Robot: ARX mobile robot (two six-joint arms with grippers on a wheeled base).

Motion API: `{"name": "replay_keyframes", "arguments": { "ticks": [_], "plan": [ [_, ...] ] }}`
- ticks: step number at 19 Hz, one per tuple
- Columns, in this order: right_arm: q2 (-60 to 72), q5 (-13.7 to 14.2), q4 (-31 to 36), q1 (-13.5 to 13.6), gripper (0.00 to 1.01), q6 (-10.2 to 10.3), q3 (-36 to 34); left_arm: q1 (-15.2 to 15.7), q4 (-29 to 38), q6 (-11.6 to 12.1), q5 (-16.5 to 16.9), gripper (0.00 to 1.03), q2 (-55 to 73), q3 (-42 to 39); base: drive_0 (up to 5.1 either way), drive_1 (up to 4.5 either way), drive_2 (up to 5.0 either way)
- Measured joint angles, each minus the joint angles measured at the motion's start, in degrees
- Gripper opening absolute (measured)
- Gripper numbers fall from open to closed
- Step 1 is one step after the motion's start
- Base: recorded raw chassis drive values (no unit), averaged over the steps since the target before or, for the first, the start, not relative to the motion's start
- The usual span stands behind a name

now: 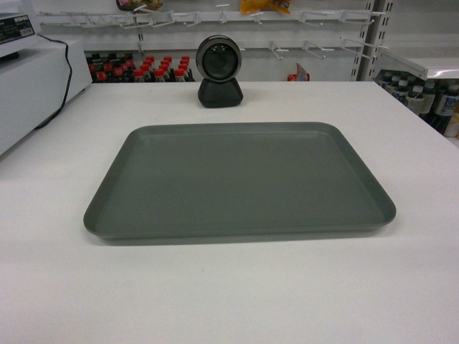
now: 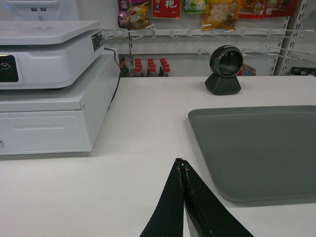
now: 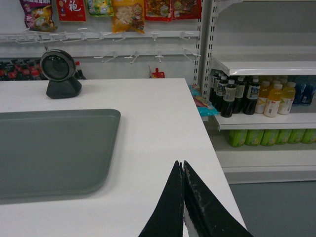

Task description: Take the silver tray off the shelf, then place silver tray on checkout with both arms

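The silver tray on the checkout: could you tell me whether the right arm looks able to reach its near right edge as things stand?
Probably yes. The right gripper, shut, hangs over bare checkout beside the silver tray, and nothing lies between them.

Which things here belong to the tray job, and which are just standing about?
Job: tray; checkout; left gripper; right gripper, both shut and clear of the tray.
Standing about: scanner; till; bottles; snack packets.
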Motion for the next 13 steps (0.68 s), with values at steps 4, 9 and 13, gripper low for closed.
{"name": "replay_keyframes", "arguments": {
  "ticks": [4,9,13],
  "plan": [
    [-5.51,0.0,-5.33,0.0,0.02,0.0,0.0,0.0,-5.29,0.0,0.0,0.02,-5.4,-0.02,0.0,0.0,0.0],
    [-10.75,-0.02,-10.51,0.0,0.02,0.0,0.0,0.0,-10.43,0.02,0.0,0.02,-10.58,-0.02,0.0,0.0,0.0],
    [-13.99,0.0,-13.77,0.0,0.02,0.0,0.0,0.0,-13.62,0.0,0.0,0.02,-13.81,-0.02,0.0,0.0,0.0]
  ]
}}
